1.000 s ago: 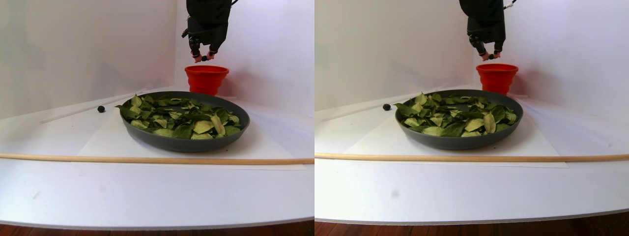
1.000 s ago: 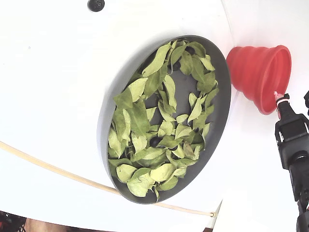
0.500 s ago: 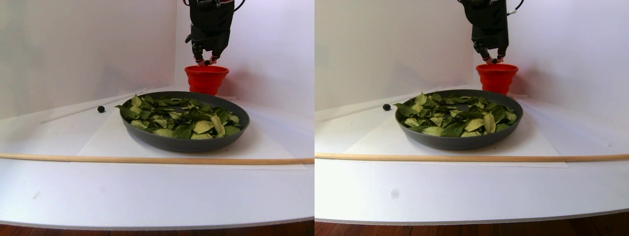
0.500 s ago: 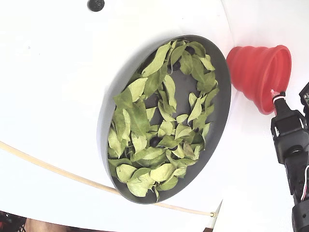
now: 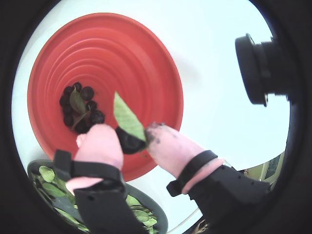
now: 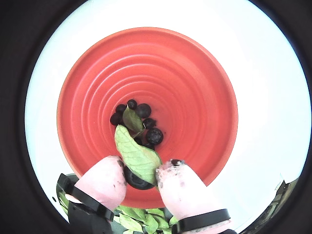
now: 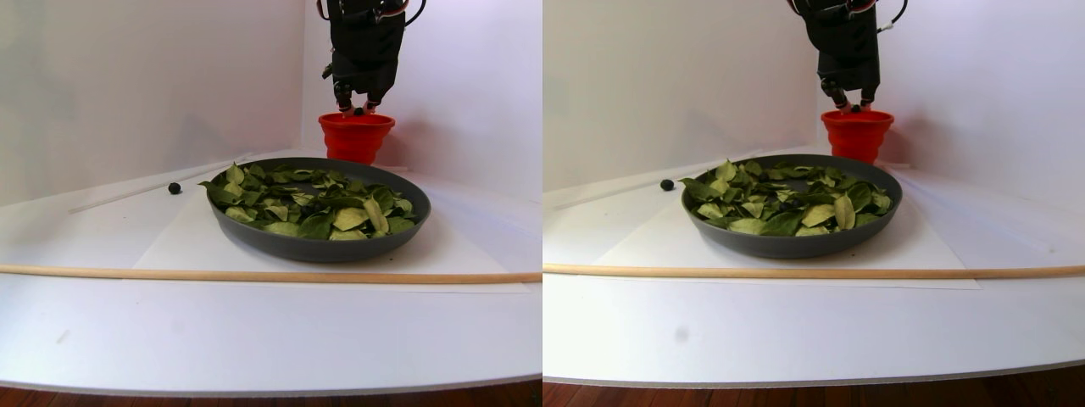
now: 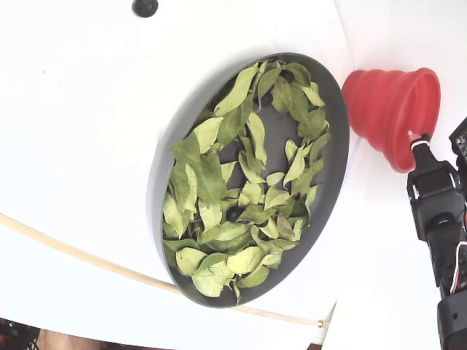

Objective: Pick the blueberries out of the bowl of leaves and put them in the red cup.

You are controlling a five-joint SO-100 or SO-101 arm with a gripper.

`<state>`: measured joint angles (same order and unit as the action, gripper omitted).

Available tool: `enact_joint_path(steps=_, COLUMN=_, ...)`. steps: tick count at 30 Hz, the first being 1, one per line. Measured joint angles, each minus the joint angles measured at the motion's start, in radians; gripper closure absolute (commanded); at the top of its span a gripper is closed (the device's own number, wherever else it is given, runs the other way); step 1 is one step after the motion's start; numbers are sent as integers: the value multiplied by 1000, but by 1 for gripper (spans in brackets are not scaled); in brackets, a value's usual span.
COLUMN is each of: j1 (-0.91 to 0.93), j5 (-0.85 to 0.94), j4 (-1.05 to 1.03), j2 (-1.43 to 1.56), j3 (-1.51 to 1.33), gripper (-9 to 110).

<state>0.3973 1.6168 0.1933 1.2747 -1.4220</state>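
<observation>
- Blueberry [image 6: 136, 179], mostly hidden behind a leaf [image 6: 137, 155] stuck to it, is pinched between the pink fingers [image 6: 103, 183] just above the red cup [image 6: 204, 97].
- Cup bottom holds a cluster of berries [image 6: 144, 122], partly covered by a small leaf.
- Bowl [image 8: 332, 182] is cut off in both wrist views.
- One berry [image 7: 174, 187] lies on the surface [image 7: 254, 331], apart from the bowl.

I see a small test booth, probably indoors at a home: white desk [image 7: 254, 339], plain white walls [image 7: 127, 85], wooden floor [image 7: 254, 398] under the desk's front edge.
</observation>
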Motion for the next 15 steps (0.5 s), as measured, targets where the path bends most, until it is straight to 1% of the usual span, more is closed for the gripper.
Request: enact_joint_path(steps=15, j1=0, j5=-8, j4=-18, j2=9, j3=-28, gripper=85)
